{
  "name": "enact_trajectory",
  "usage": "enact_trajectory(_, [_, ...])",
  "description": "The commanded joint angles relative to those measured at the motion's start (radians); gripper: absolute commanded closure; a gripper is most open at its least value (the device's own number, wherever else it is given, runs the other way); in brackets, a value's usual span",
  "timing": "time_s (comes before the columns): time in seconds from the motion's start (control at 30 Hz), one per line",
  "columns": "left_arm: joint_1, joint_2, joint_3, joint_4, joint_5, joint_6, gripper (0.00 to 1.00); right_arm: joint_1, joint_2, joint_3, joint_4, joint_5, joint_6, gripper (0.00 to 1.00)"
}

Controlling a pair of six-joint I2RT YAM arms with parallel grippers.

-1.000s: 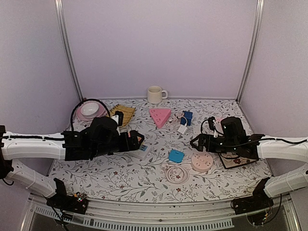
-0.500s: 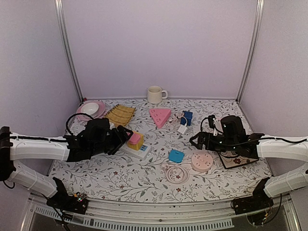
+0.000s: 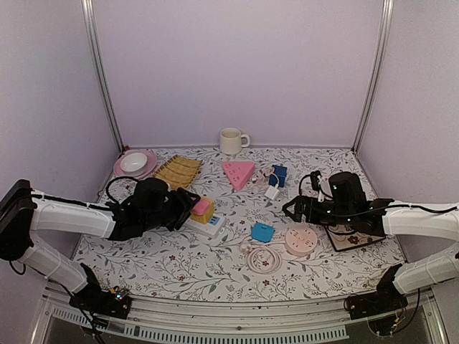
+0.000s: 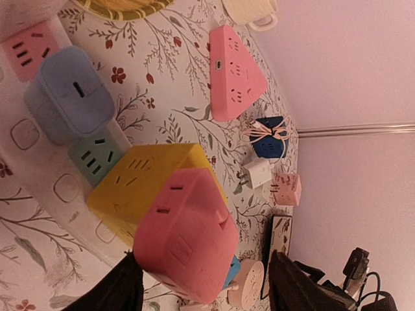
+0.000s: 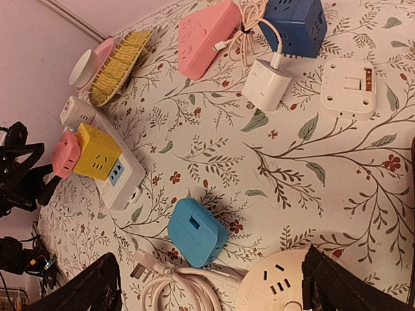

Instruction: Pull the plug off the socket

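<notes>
The left gripper (image 3: 192, 204) reaches low over the flowered table (image 3: 179, 261) toward a white strip (image 3: 213, 228) lying left of centre. Its jaws stand apart, one on each side of the pink plug (image 4: 188, 236) seated on a yellow cube on that strip. In the wrist view one finger (image 4: 120, 288) sits just beside the plug's lower edge and the other stands clear, so nothing is clamped yet. The yellow cube (image 4: 146, 181) is plugged into the strip and the pink plug into the cube, with no gap visible between them.

The right gripper (image 3: 290, 210) hangs well apart on the other side, above a round socket (image 3: 301, 241), with its jaws spread wide and nothing in them.

The plug looks like a hard plastic block: light, rigid and unlikely to crush, but smooth on its faces and rounded at the corners. A shallow or corner pinch would probably slide off. The best hold appears to be flat across the two free faces, low on the body and clear of the yellow cube, followed by a pull straight out along the prongs. Nothing pins the strip, which looks light enough to lift with the plug, and a tilted pull could bind the prongs.
</notes>
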Motion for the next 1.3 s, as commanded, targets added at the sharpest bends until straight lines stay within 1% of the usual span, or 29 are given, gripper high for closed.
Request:
enact_trajectory(0.0, [0.018, 0.018, -0.014, 0.055, 0.008, -0.035, 0.37, 0.006, -0.008, -0.004, 0.025, 0.018, 0.012, 0.01])
enact_trajectory(0.07, [0.020, 0.019, -0.026, 0.085, 0.013, -0.041, 0.43, 0.006, -0.010, -0.005, 0.026, 0.020, 0.013, 0.00])
enact_trajectory(0.13, [0.022, 0.018, -0.040, 0.117, 0.018, -0.046, 0.46, 0.006, -0.011, -0.004, 0.025, 0.023, 0.014, 0.00])
enact_trajectory(0.3, [0.024, 0.018, -0.041, 0.125, 0.023, -0.045, 0.52, 0.007, -0.006, -0.006, 0.028, 0.021, 0.015, 0.00])
enact_trajectory(0.43, [0.025, 0.014, -0.054, 0.154, 0.031, -0.049, 0.61, 0.006, -0.002, -0.006, 0.029, 0.021, 0.019, 0.00])
enact_trajectory(0.63, [0.028, 0.008, -0.063, 0.157, 0.038, -0.047, 0.65, 0.006, 0.004, -0.006, 0.033, 0.020, 0.020, 0.00])
enact_trajectory(0.83, [0.034, 0.013, -0.066, 0.172, 0.048, -0.051, 0.73, 0.006, 0.010, -0.006, 0.036, 0.018, 0.023, 0.00])
enact_trajectory(1.0, [0.037, 0.026, -0.061, 0.178, 0.055, -0.049, 0.76, 0.006, 0.014, -0.006, 0.036, 0.020, 0.022, 0.00])
enact_trajectory(1.13, [0.042, 0.044, -0.057, 0.188, 0.078, -0.041, 0.89, 0.006, 0.014, -0.008, 0.038, 0.020, 0.020, 0.00])
enact_trajectory(1.27, [0.043, 0.055, -0.039, 0.177, 0.130, 0.000, 1.00, 0.009, 0.008, -0.009, 0.036, 0.020, 0.013, 0.00])
